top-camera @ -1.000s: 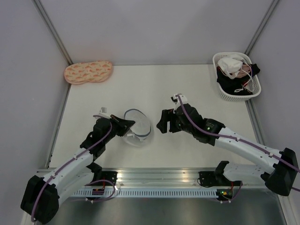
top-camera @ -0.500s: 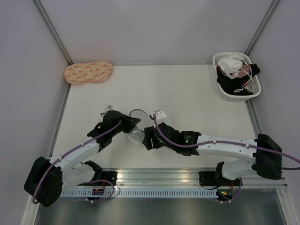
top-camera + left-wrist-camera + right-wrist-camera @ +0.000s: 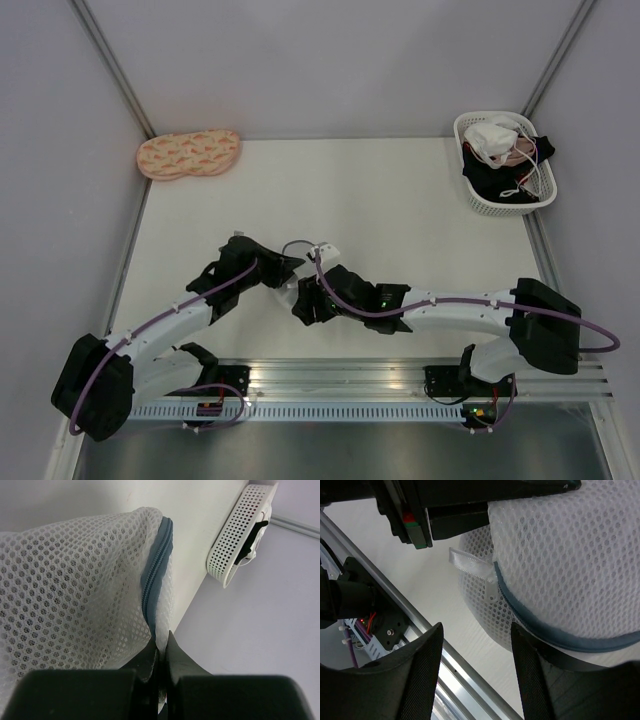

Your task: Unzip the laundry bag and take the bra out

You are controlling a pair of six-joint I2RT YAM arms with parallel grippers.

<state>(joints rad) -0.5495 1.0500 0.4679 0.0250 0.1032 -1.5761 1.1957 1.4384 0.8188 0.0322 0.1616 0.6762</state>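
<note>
The laundry bag, a white mesh pouch with a blue-grey zipper band, covers the left part of the left wrist view. My left gripper is shut on the mesh edge just beside the zipper. In the top view only a sliver of the laundry bag shows between my left gripper and my right gripper. In the right wrist view my right gripper is open below the laundry bag, nothing between its fingers. A white ribbon pull hangs from the bag's rim above them. The bra is hidden.
A white lattice basket with white and dark garments stands at the back right. A peach patterned pad lies at the back left. The metal rail runs along the near edge, close under the right gripper.
My right arm swung left from mid-table to the bag, and its jaws narrowed somewhat. The left gripper shifted slightly right, still holding the mesh.
</note>
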